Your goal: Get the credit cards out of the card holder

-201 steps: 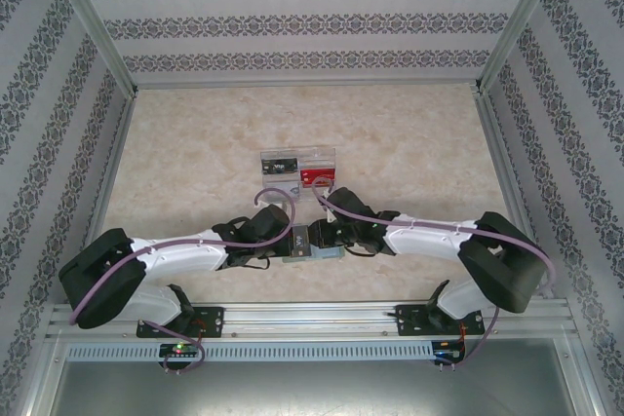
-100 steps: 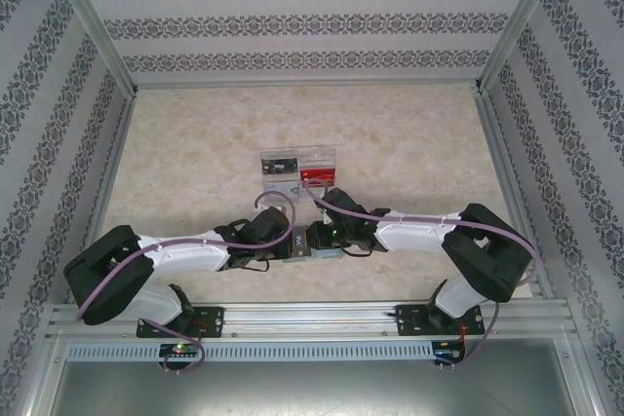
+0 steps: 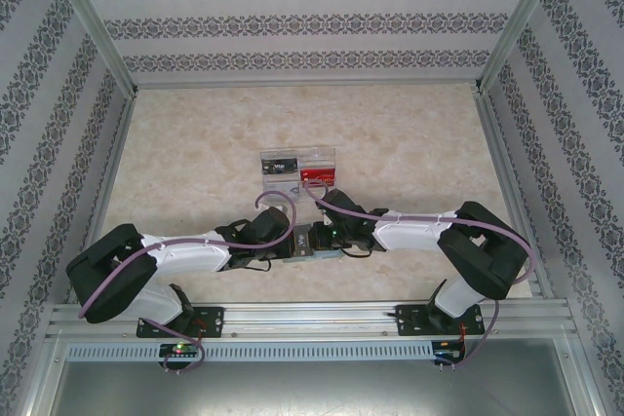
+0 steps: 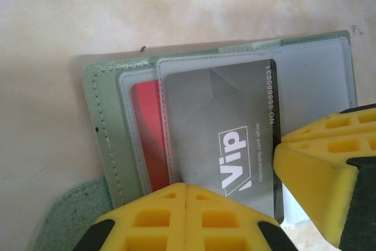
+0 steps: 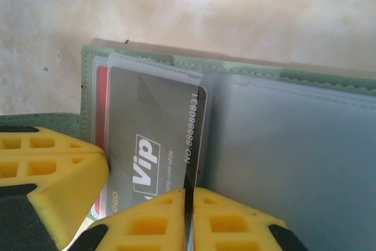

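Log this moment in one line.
left jaws: shut on card holder | right jaws: shut on grey Vip card | red card: in holder

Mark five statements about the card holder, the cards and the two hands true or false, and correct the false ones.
1. The card holder lies open on the table. True.
2. The grey card reads VIP. True.
3. The card showing beside the grey one is blue. False: it is a red card.
4. The left hand is wide open. False: its fingers are shut together.
5. The right hand is shut at the grey card's edge. True.
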